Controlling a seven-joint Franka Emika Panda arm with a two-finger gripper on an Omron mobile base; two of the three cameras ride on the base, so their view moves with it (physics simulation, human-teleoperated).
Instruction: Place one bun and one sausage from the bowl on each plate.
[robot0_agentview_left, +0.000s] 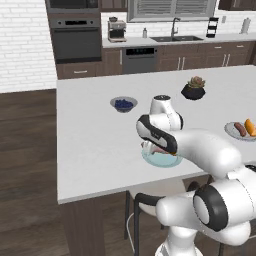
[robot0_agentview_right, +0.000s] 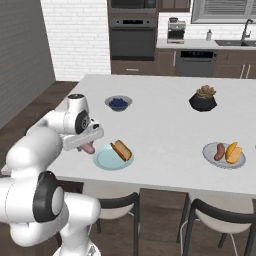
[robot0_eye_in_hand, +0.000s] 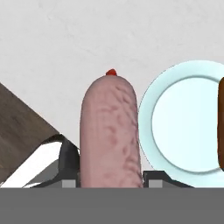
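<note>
Holding the pink sausage (robot0_eye_in_hand: 110, 131) tight, long way out in front, the hand (robot0_agentview_right: 86, 145) sits just left of the blue-green plate (robot0_agentview_right: 105, 159), where a bun (robot0_agentview_right: 121, 149) waits.

Small grey bowl of blue berries (robot0_agentview_left: 123, 104) sits mid-desk (robot0_agentview_left: 90, 130); black plant pot with succulent (robot0_agentview_left: 193, 89) farther right, well apart. Dark chairs (robot0_agentview_right: 210, 220) tucked under near edge. Oven (robot0_agentview_left: 76, 37), coffee machine (robot0_agentview_left: 116, 30), sink (robot0_agentview_left: 176, 37) behind.
</note>
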